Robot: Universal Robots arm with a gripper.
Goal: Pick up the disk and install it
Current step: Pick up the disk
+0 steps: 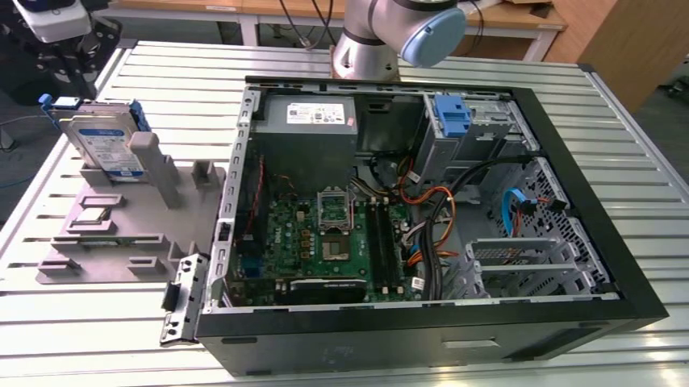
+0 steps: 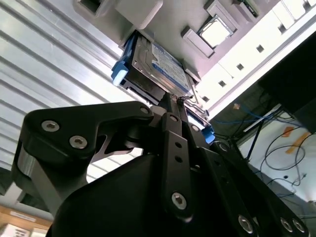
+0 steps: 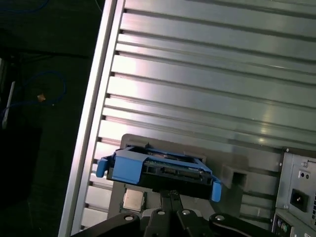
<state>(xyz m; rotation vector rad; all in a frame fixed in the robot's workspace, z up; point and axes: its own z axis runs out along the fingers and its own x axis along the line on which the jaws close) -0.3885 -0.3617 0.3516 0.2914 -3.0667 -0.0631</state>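
Note:
The disk (image 1: 102, 141) is a silver drive with a white-and-blue label and blue rails. It stands on edge in a slot of the grey holder (image 1: 119, 234), at the exterior view's left. Both wrist views look past my gripper (image 2: 173, 98) (image 3: 170, 194) onto the disk (image 2: 163, 64) (image 3: 158, 170). The black fingers are pressed together with nothing between them. Their tips sit close above the disk's upper edge, and I cannot tell whether they touch it.
The open computer case (image 1: 603, 185) lies on the slatted metal table, to the right of the holder. Inside it are the grey power supply (image 1: 310, 117), a blue bracket (image 1: 453, 117) in the drive bay, the motherboard and loose cables. A small chip (image 1: 92, 216) rests on the holder.

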